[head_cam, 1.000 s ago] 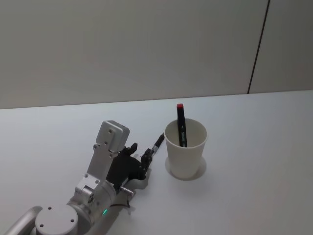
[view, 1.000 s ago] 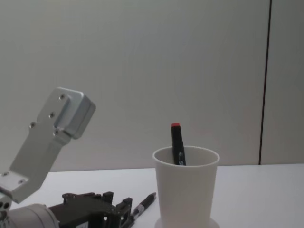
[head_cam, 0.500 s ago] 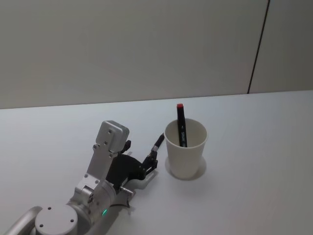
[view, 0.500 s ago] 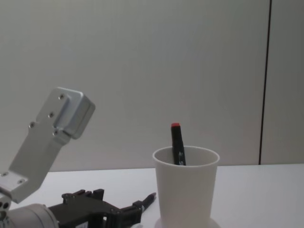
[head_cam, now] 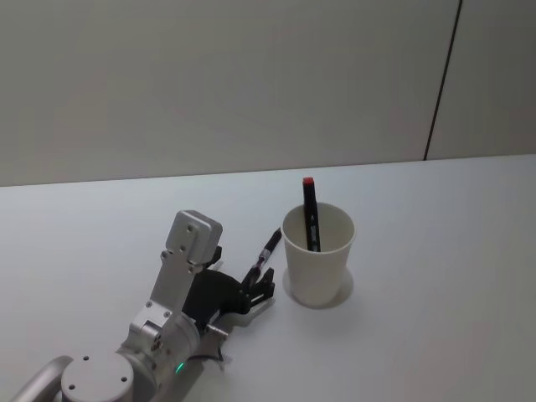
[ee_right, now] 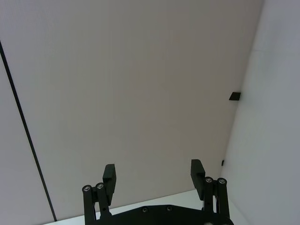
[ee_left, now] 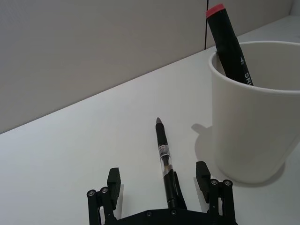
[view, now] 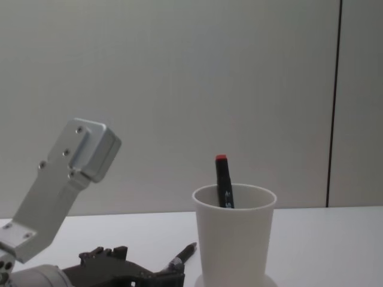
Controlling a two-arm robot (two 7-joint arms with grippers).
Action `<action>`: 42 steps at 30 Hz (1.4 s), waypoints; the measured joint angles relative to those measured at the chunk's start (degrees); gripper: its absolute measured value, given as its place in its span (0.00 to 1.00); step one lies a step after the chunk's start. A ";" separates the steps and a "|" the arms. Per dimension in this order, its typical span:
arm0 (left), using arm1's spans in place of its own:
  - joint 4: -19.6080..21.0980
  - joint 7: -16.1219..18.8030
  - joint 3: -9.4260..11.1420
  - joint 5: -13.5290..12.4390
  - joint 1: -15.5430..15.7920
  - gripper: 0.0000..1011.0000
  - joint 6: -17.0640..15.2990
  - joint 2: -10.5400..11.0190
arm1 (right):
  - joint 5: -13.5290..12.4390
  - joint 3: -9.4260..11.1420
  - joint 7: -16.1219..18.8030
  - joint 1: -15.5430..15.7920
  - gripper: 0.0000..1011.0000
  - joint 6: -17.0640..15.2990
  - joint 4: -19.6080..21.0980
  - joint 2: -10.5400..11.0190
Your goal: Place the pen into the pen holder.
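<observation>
At the lower left of the head view we are holding our left gripper (head_cam: pixel 258 287) low over the white table (head_cam: pixel 435 276), its fingers (ee_left: pixel 114 180) spread wide and gripping nothing. The pen (ee_left: pixel 162 154) is lying flat on the table between them, its tip pointing up and right, just beside the pen holder (head_cam: pixel 318 268), which is standing upright near frame centre. A red-capped black marker (head_cam: pixel 310 216) is leaning inside it. Our right gripper (ee_right: pixel 153 174) is idling wide open and empty, facing a bare wall.
</observation>
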State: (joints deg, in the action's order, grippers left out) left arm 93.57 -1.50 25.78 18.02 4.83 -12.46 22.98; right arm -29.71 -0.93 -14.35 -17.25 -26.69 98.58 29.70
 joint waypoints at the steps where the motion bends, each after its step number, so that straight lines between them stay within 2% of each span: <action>1: -0.02 -0.04 -0.01 0.01 -0.01 0.99 -0.06 -0.01 | 0.00 0.00 0.00 0.00 0.99 0.00 0.00 0.00; 42: -0.69 -0.89 -0.31 -0.07 -0.27 0.99 -1.86 -0.54 | 0.00 0.00 0.00 0.00 0.99 0.00 0.00 0.00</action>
State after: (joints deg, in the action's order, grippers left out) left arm 92.88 -2.39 25.47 17.95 4.56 -14.32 22.43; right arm -29.71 -0.93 -14.35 -17.25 -26.69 98.58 29.70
